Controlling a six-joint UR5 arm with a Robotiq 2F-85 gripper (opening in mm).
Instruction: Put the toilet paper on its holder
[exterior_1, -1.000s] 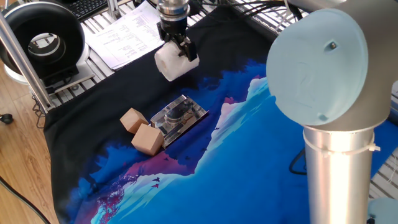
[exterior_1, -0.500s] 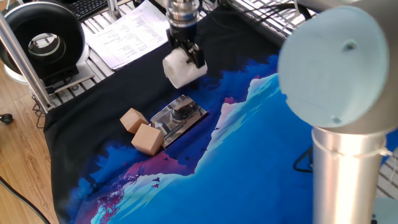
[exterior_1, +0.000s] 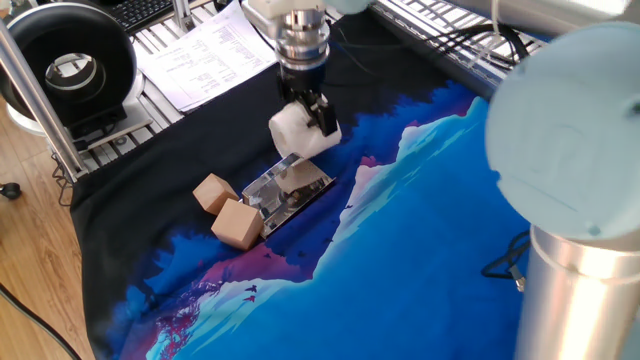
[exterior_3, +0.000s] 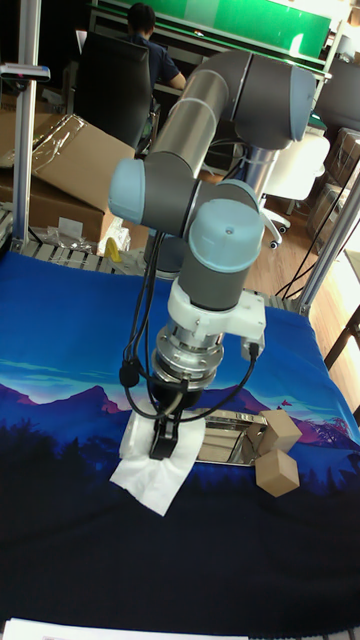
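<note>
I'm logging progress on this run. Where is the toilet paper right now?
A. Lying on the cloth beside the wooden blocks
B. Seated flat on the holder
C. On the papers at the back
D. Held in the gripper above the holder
D: the gripper is shut on the toilet paper, carried just above the holder, not yet seated.

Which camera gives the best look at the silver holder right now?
The fixed view: the holder lies nearly whole, just below the toilet paper. In the tall fixed view only a strip of it shows behind the gripper.
</note>
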